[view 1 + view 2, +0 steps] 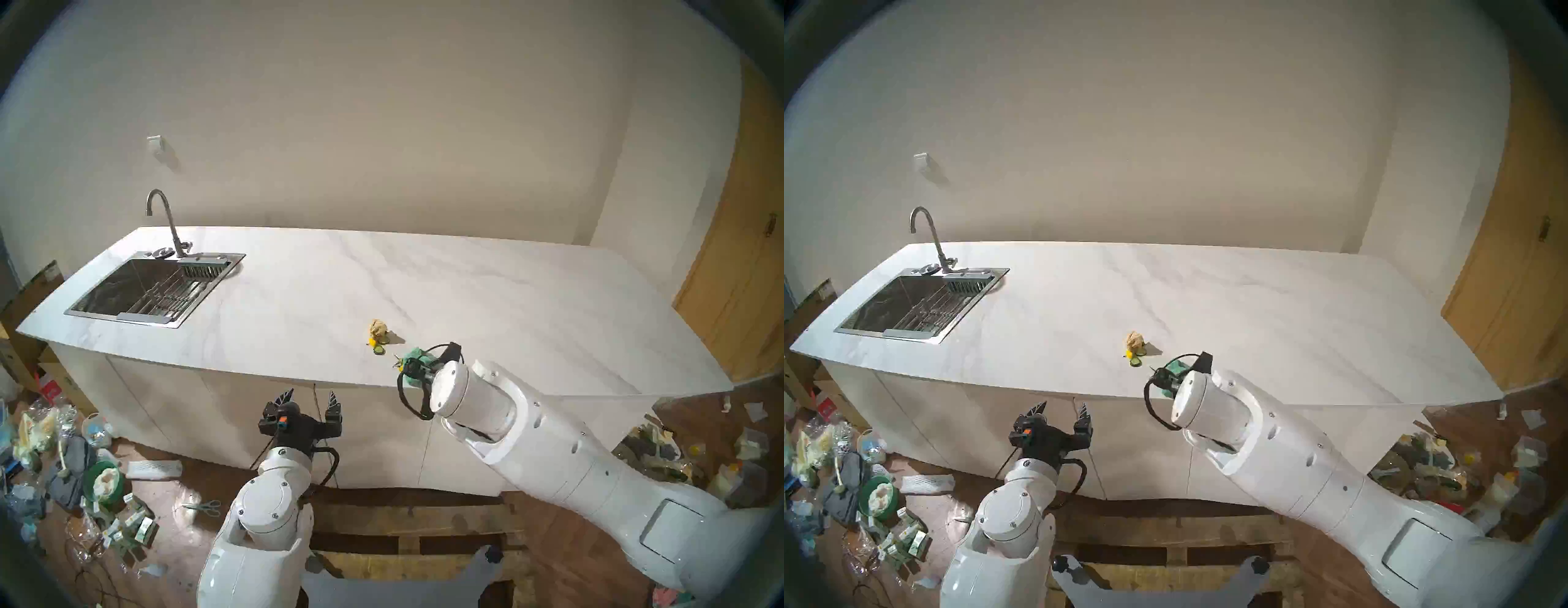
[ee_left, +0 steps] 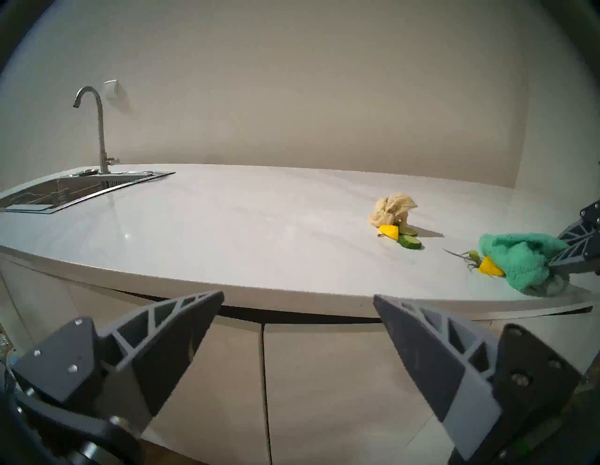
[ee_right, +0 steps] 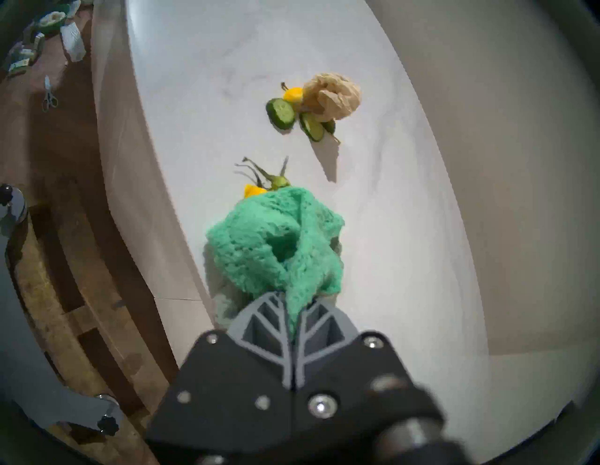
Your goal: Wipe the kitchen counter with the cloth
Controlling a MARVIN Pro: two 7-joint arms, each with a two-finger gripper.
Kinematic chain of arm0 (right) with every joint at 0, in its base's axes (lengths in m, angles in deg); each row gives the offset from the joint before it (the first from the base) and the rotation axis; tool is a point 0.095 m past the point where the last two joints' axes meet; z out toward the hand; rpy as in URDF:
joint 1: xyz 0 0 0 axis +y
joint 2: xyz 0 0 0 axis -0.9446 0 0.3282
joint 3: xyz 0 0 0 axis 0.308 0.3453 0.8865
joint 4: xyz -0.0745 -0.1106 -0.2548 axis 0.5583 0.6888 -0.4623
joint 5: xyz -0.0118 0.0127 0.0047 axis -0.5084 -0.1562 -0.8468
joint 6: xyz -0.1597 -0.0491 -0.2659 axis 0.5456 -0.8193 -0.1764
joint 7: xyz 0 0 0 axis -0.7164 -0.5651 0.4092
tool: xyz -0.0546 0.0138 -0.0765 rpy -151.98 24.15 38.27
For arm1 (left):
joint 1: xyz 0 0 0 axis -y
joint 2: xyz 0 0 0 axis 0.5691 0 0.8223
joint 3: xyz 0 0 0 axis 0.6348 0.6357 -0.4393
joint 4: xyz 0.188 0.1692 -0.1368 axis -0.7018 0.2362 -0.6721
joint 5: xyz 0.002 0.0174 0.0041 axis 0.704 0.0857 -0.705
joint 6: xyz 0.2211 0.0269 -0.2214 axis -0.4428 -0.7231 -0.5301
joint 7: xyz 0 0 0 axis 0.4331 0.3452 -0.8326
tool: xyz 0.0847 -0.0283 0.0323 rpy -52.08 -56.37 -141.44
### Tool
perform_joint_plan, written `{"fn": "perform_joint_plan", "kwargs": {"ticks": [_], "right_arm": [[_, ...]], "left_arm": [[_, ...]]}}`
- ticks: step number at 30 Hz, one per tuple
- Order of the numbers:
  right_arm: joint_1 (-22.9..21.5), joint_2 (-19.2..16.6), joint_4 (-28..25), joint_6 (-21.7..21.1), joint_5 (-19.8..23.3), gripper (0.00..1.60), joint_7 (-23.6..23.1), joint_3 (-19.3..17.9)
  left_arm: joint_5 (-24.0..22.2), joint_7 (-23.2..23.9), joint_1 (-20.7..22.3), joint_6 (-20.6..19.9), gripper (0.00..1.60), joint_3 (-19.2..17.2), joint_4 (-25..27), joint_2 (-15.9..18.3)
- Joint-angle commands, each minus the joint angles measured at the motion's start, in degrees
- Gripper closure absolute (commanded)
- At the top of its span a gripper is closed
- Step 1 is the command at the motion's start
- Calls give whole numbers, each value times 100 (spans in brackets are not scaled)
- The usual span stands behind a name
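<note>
- A plain beige wall (image 1: 382,127) fills the background, evenly lit and darkening toward its lower edge.
- A small white wall plate (image 1: 154,143) sits on that wall toward its left side.
- A light wooden door (image 1: 738,271) with a metal handle stands at the wall's right end.
- A reddish-brown floor (image 1: 700,420) lies below the wall.
- Scattered litter (image 1: 63,458) covers the floor at left; another heap (image 1: 679,458) lies below the door.
- Scissors (image 1: 203,506) lie on the floor beside the left litter.

Tan paper wad (image 3: 332,97) upper centre of right wrist view, cucumber slices (image 3: 281,113) and yellow scrap (image 3: 293,94) touching it. Green stem (image 3: 272,180) mid-frame. Scissors (image 1: 206,506) on floor, lower left of head view.
</note>
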Motion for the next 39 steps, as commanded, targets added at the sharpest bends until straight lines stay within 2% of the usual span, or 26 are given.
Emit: {"fn": "perform_joint_plan", "kwargs": {"ticks": [1,11,18,20,22,24,25,31,34,36,39], "right_arm": [[-511,622,611,-59,-20,160,391,390],[-1161,1201,1626,83,89,160,568,641],[-1434,1629,2216,168,251,160,653,798],[-1476,1607,2263,199,309,160,673,844],[-1530,1835,2677,159,373,160,841,711],[-1539,1900,2797,152,402,160,918,651],[-1507,2010,2965,111,336,160,965,434],[-1352,1167,2053,-59,418,160,734,301],[-1259,929,1837,-59,385,160,598,259],[-1209,896,1776,-59,340,160,552,216],[-936,689,1561,-59,325,160,519,53]], "left_arm": [[-6,20,43,36,0,15,137,1],[-4,14,51,37,0,15,122,0],[-4,13,52,38,0,16,121,0],[-5,14,51,39,0,16,124,0],[-8,19,43,39,0,16,139,3],[-9,22,39,37,0,16,146,4],[-13,27,32,34,0,16,158,7],[-14,28,31,32,0,16,161,7],[-11,24,36,35,0,16,152,6],[-10,23,37,35,0,17,150,5],[-9,21,39,36,0,17,146,4]]}}
